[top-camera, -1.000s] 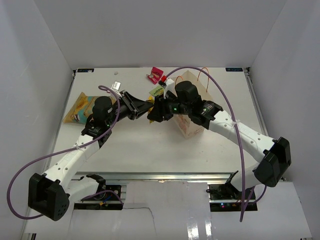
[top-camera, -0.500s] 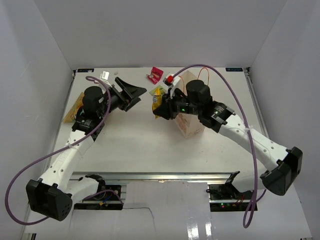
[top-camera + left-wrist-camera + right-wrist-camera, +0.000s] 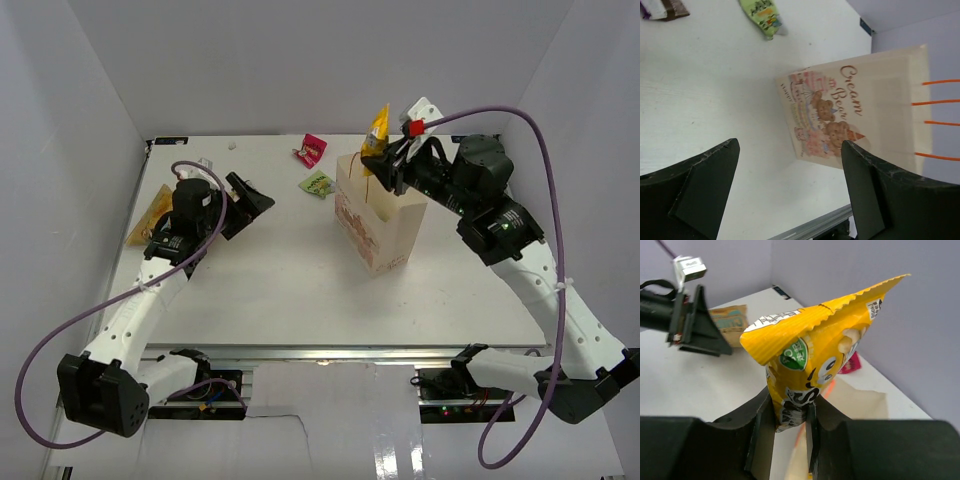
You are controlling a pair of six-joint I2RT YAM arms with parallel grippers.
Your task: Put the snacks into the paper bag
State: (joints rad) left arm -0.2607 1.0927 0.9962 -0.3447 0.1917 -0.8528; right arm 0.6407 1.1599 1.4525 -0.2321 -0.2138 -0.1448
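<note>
The paper bag (image 3: 375, 215) stands upright mid-table, with its printed side (image 3: 820, 117) facing my left wrist view. My right gripper (image 3: 388, 160) (image 3: 790, 415) is shut on a yellow packet (image 3: 378, 126) (image 3: 812, 350) and holds it upright above the bag's open top (image 3: 862, 400). Left of the bag, my left gripper (image 3: 252, 200) (image 3: 790, 150) stands open with nothing between its fingers. On the table lie a green packet (image 3: 318, 183) (image 3: 764, 12), a pink packet (image 3: 312, 150) (image 3: 851, 363) and a yellow-tan pouch (image 3: 148, 215) (image 3: 731, 320).
A dark brown wrapper edge (image 3: 662, 7) shows at the top left of the left wrist view. White walls close in the table on three sides. The metal front rail (image 3: 320, 355) runs along the near edge. Purple cables loop off both arms.
My left gripper opened and drew back to the left. The right gripper closed on the yellow packet and carried it from left of the bag up over the bag's top.
</note>
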